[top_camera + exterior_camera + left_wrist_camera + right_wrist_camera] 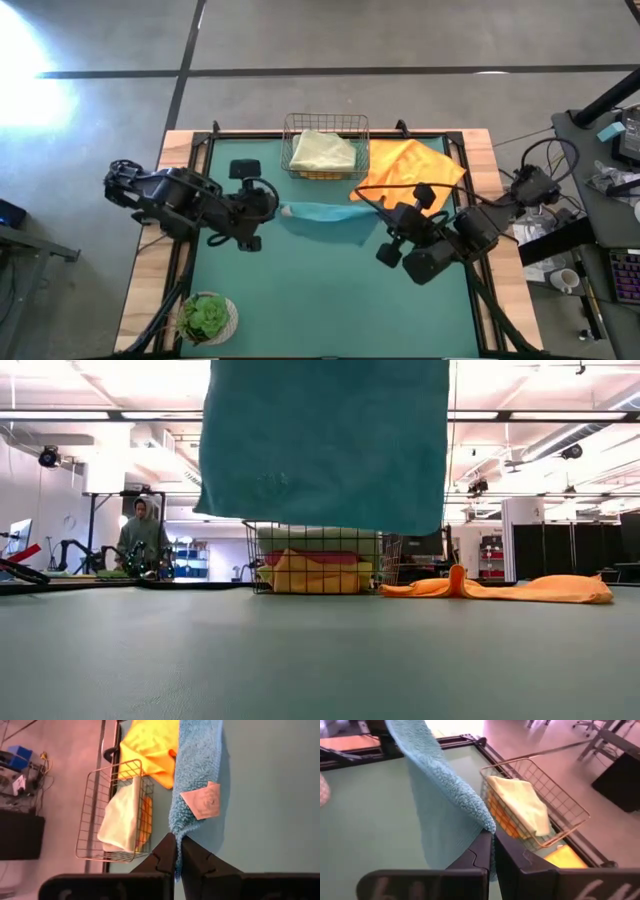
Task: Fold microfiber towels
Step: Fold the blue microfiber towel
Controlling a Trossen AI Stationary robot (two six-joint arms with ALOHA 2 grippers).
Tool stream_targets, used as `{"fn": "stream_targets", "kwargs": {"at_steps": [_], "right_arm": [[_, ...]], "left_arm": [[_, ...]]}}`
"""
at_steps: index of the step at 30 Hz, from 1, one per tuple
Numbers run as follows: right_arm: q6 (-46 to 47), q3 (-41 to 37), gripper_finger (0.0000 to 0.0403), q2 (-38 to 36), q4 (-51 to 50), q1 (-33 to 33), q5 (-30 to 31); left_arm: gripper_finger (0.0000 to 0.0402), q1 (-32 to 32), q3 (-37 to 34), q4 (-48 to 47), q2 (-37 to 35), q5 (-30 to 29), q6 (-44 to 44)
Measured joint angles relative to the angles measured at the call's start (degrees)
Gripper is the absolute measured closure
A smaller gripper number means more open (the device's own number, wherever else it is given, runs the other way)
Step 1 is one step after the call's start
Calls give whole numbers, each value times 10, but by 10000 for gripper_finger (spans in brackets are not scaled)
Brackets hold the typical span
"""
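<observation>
A teal microfiber towel (322, 216) hangs spread between my two grippers above the middle of the green mat; in the low view the teal towel (325, 445) hangs flat with its lower edge clear of the table. My left gripper (178, 851) is shut on one upper corner and my right gripper (493, 847) on the other. A pale green towel (322, 150) lies on top of other towels in the wire basket (292, 130) at the far edge. An orange towel (412, 168) lies crumpled on the mat right of the basket. My left gripper pinches the teal towel's upper left corner (175, 834) between its two fingers, slanting down from the table's left. The towel hangs below the fingers, its sewn label (202, 802) showing, lifted clear of the mat. My right gripper pinches the towel's upper right corner (488, 824) between its two fingers, slanting down from the table's right. The top edge runs away from the fingers toward the other arm, and the cloth hangs below, clear of the mat.
A potted plant (206, 318) stands at the near left corner. Open green mat (330, 300) lies under and in front of the hanging towel. A person (143, 535) stands in the room beyond the table.
</observation>
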Motion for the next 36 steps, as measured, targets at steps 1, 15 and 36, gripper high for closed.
{"fn": "stream_targets", "kwargs": {"at_steps": [1,15,36], "right_arm": [[-2,-1,394,0,-2,-7,0],[-89,-30,394,0,-3,-81,30],[78,-156,394,79,150,71,-195]], "left_arm": [[401,6,-4,0,0,0,6],[401,153,-78,2,1,2,77],[401,-13,-319,195,2,269,-221]]}}
